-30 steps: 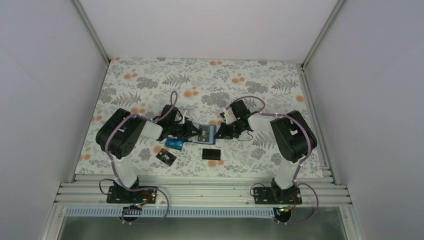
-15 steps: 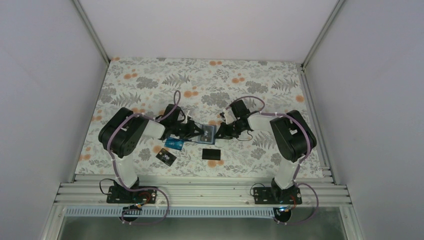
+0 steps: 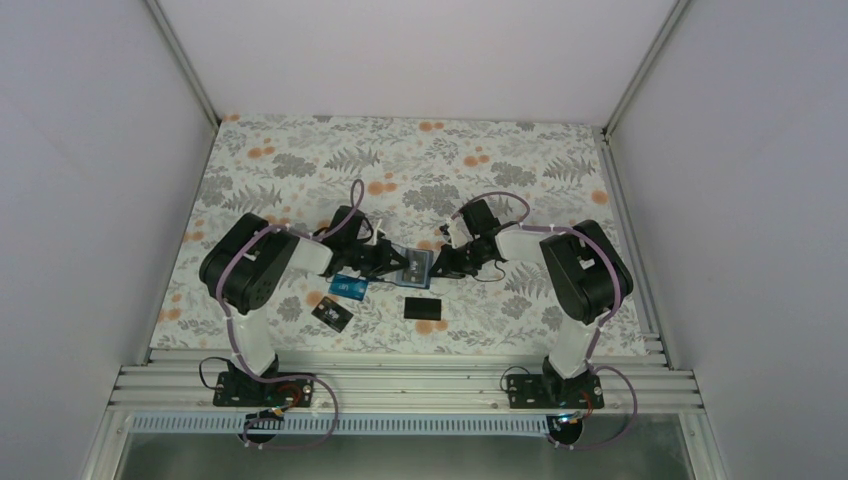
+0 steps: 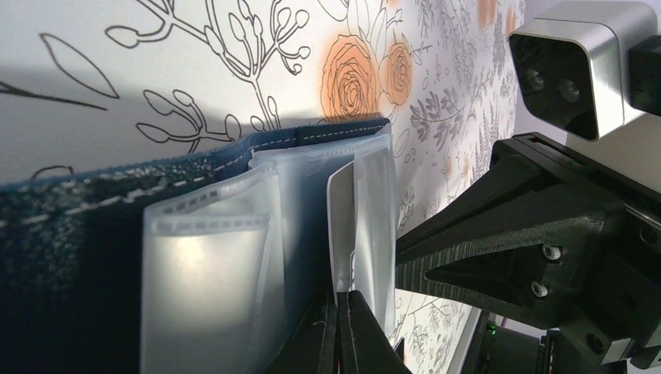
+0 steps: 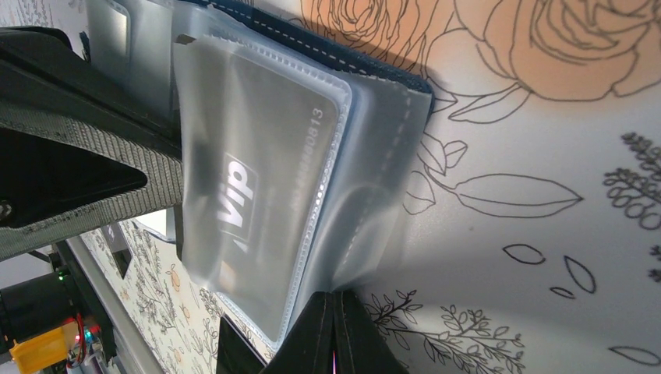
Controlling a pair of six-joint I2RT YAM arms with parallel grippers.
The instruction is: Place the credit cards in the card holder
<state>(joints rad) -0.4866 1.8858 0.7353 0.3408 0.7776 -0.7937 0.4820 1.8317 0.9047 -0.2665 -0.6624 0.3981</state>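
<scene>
The card holder (image 3: pixel 414 266) lies open on the flowered cloth between both grippers, its navy cover (image 4: pixel 78 204) under clear sleeves. My left gripper (image 3: pixel 393 263) is shut on the thin edge of one sleeve (image 4: pixel 341 234). My right gripper (image 3: pixel 441 267) is shut on a sleeve (image 5: pixel 374 226) from the other side. A grey card marked VIP (image 5: pixel 261 175) sits inside a sleeve. On the cloth lie a teal card (image 3: pixel 349 289), a black card with light markings (image 3: pixel 332 316) and a plain black card (image 3: pixel 424 307).
White walls and metal rails (image 3: pixel 400 385) box in the flowered cloth (image 3: pixel 400 160). The two grippers stand close together over the holder; the right one's black body (image 4: pixel 538 234) fills the right of the left wrist view.
The left arm has edged to the right, toward the card holder. The right arm, the holder and the loose cards have stayed where they were.
</scene>
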